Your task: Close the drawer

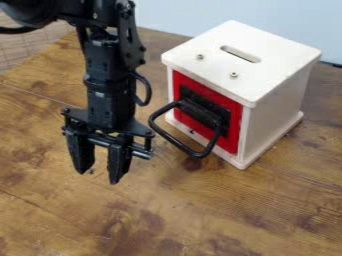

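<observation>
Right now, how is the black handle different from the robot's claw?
The handle is one closed, rounded loop, while the claw is split into separate fingers with a gap between them. The handle sticks out sideways from the red drawer; the claw points straight down at the table. Both are black, and they are not touching.
</observation>
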Controlling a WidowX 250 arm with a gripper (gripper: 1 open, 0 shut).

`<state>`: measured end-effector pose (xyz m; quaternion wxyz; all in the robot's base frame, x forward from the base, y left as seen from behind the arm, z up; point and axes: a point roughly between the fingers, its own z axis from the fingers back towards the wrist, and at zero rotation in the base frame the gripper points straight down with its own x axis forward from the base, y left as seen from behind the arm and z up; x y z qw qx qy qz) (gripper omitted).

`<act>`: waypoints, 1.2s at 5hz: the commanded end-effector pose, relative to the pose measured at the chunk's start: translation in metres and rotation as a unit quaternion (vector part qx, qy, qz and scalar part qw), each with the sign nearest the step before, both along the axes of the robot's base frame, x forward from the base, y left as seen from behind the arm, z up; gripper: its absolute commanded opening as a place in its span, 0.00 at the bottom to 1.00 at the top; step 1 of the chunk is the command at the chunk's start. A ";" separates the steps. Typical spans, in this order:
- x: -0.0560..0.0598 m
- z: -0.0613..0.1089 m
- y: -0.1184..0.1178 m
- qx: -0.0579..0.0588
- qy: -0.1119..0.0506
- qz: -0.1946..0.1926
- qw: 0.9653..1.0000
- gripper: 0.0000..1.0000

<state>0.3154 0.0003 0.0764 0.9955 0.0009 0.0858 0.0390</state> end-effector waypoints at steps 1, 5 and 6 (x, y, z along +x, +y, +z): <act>0.008 0.009 -0.004 -0.002 -0.022 -0.004 1.000 1.00; 0.010 0.011 -0.007 -0.004 -0.037 -0.007 0.999 0.00; 0.008 0.014 -0.008 -0.003 -0.045 -0.009 0.999 0.00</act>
